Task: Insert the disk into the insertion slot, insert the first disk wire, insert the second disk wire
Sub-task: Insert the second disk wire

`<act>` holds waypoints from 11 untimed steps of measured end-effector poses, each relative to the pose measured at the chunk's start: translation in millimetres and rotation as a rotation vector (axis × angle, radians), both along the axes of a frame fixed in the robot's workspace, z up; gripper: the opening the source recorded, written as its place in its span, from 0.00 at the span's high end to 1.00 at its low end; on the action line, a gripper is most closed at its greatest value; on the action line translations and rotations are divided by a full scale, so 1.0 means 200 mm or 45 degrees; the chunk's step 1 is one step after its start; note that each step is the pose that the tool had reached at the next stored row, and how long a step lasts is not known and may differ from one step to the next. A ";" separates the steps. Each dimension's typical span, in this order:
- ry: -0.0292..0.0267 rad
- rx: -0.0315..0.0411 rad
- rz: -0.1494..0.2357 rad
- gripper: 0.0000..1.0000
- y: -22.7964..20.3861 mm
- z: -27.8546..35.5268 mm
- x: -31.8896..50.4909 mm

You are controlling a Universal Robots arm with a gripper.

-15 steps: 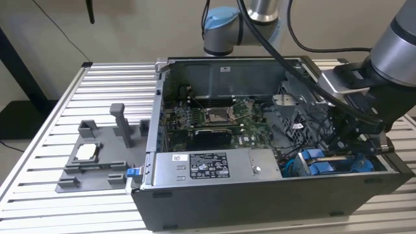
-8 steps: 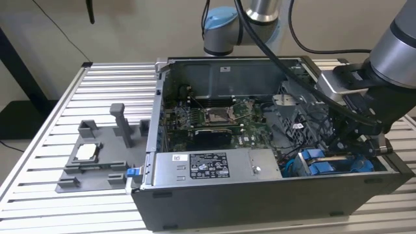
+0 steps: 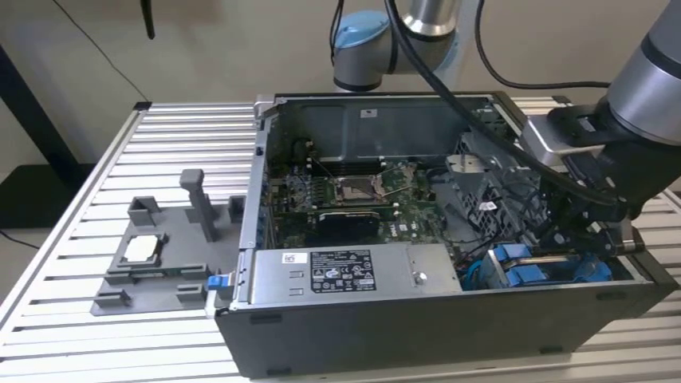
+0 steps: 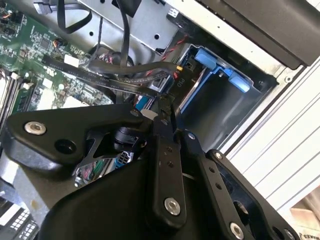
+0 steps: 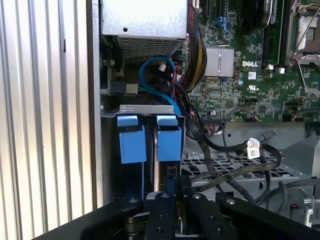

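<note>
Two blue carriers stand side by side in the dark-grey insertion slot [image 5: 145,108] at the corner of the open computer case [image 3: 426,327]. The disk [image 5: 169,144] is the carrier directly under my gripper [image 5: 170,187], seated in the cage. The same blue parts [image 3: 521,267] show in the exterior view, where my gripper [image 3: 588,246] reaches down into the case just beside them. In the second wrist view the gripper [image 4: 164,102] has its fingers [image 4: 167,150] pressed together, with a black disk wire [image 4: 135,80] ending at their tips, next to the cage [image 4: 220,110].
A silver power-supply box [image 3: 340,271] sits along the case's front wall, with the green motherboard [image 3: 352,191] behind it. Loose black cables [image 5: 235,150] drape beside the cage. A grey fixture [image 3: 149,263] lies on the slatted table at the exterior view's left.
</note>
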State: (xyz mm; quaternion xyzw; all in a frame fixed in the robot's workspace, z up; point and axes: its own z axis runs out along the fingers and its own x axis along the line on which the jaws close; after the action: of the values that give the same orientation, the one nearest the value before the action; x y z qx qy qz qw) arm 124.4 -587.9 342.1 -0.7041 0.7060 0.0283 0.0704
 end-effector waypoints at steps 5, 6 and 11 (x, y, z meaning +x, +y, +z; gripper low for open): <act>0.0000 -0.0044 -0.004 0.84 0.000 -0.012 0.000; 0.0000 -0.0051 -0.006 0.84 0.000 -0.015 0.000; 0.0001 -0.0084 -0.018 0.84 0.000 -0.023 -0.002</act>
State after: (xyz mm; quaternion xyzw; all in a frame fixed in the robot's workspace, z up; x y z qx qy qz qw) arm 124.0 -587.9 337.5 -0.6994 0.7110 0.0255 0.0683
